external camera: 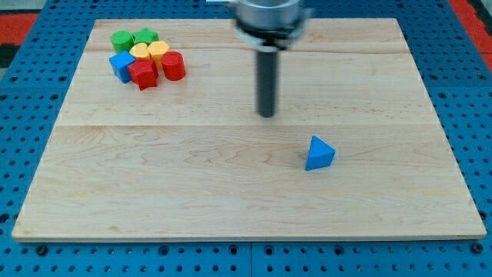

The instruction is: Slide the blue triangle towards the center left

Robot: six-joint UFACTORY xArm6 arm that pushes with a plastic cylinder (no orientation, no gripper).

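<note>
While my tip stands mid-surface, the blue triangle lies apart from it, to its right and nearer. End effector: bare rod, nothing to open or close, touching no block. Leftward push likely needs approach from the triangle's right.

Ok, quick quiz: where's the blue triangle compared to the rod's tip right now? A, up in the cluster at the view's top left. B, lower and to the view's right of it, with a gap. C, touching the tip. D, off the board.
B: the blue triangle lies alone below and to the view's right of my tip, bare wood between them, far from the cluster of blocks.
</note>
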